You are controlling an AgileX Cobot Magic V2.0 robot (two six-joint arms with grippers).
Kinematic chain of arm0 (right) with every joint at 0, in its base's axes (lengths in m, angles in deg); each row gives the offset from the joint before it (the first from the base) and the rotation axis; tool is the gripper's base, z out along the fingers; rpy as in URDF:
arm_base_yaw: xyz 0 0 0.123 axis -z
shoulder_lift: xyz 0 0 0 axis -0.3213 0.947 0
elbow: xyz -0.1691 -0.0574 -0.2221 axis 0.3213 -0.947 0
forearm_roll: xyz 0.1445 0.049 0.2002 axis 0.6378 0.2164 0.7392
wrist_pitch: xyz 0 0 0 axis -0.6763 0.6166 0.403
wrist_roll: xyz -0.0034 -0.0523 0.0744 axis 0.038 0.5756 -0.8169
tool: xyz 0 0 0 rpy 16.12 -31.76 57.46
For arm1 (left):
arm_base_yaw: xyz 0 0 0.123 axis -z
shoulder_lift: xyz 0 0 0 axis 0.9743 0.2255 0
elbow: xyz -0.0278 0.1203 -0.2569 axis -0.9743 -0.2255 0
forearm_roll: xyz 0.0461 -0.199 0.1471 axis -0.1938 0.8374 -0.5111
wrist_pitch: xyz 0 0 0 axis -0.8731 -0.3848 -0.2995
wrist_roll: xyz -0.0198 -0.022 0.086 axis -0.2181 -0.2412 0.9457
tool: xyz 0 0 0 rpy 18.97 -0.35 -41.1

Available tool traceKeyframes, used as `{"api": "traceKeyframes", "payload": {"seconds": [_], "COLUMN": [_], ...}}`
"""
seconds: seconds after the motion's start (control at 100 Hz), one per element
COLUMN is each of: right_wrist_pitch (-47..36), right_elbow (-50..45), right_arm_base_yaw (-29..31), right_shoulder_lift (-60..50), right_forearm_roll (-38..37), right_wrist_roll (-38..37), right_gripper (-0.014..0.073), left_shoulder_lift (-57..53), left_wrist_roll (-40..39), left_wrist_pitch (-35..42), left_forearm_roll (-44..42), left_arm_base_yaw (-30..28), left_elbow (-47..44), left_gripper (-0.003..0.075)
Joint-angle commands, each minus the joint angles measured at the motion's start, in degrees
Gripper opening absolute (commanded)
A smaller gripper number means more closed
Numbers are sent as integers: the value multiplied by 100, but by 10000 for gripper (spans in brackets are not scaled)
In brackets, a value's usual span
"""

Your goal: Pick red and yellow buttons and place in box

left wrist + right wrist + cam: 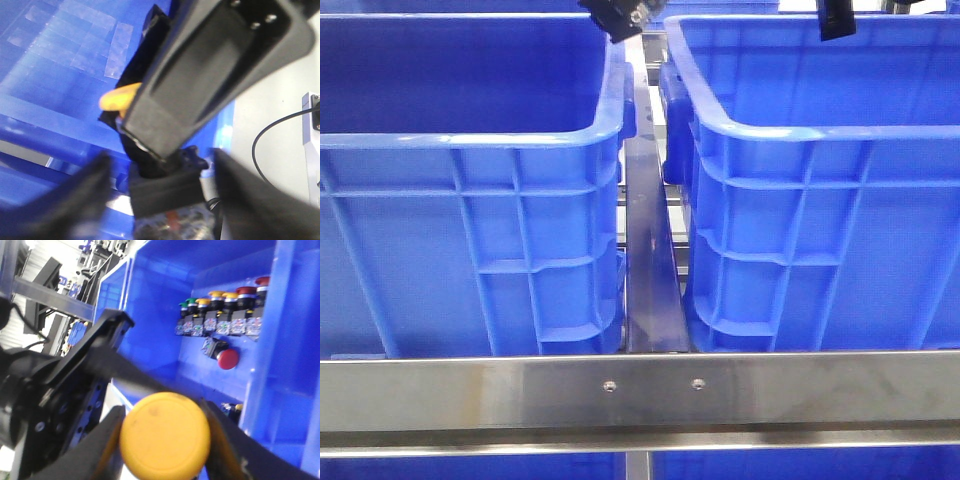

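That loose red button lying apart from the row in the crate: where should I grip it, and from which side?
Grip the red button across its round cap's rim: it is wider than the dark body behind it and lies clear of the row of buttons. Come in through the crate's open top. The right gripper is full with a yellow button.

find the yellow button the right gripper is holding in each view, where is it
Front view: not in it; only the bottoms of both grippers show at the top edge.
Left wrist view: a yellow sliver peeks out beside a black gripper body, likely that button.
Right wrist view: the yellow button fills the lower middle, clamped between the right gripper fingers.
Shared landmark: the blue crate shows in all three.
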Motion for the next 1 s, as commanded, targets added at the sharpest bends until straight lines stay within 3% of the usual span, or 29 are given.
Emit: {"api": "traceKeyframes", "payload": {"seconds": [0.0, 0.07, 0.28, 0.48, 0.66, 0.99], "right_wrist_pitch": [265, 295, 590, 396, -700, -2700], "right_elbow": [196, 196, 196, 196, 196, 284], "right_arm_base_yaw": [64, 206, 1083, 1875, 2005, 1612], "right_shoulder_lift": [-189, -209, -303, -303, -291, 21], "right_forearm_roll": [400, 386, 192, 192, 186, 186], "right_wrist_roll": [125, 222, 286, 1079, 2018, 4035], "right_gripper": [239, 239, 239, 234, 234, 234], "left_shoulder_lift": [-240, -240, -240, -240, -240, -240], "left_wrist_roll": [-19, -19, -19, -19, -29, -29], "left_wrist_pitch": [107, 69, 36, -109, -179, -193], "left_forearm_roll": [293, 293, 293, 293, 293, 293], "left_arm_base_yaw": [45, 45, 45, 45, 45, 45], "left_elbow": [165, 165, 165, 165, 165, 165], "left_gripper": [645, 696, 691, 691, 691, 691]}}
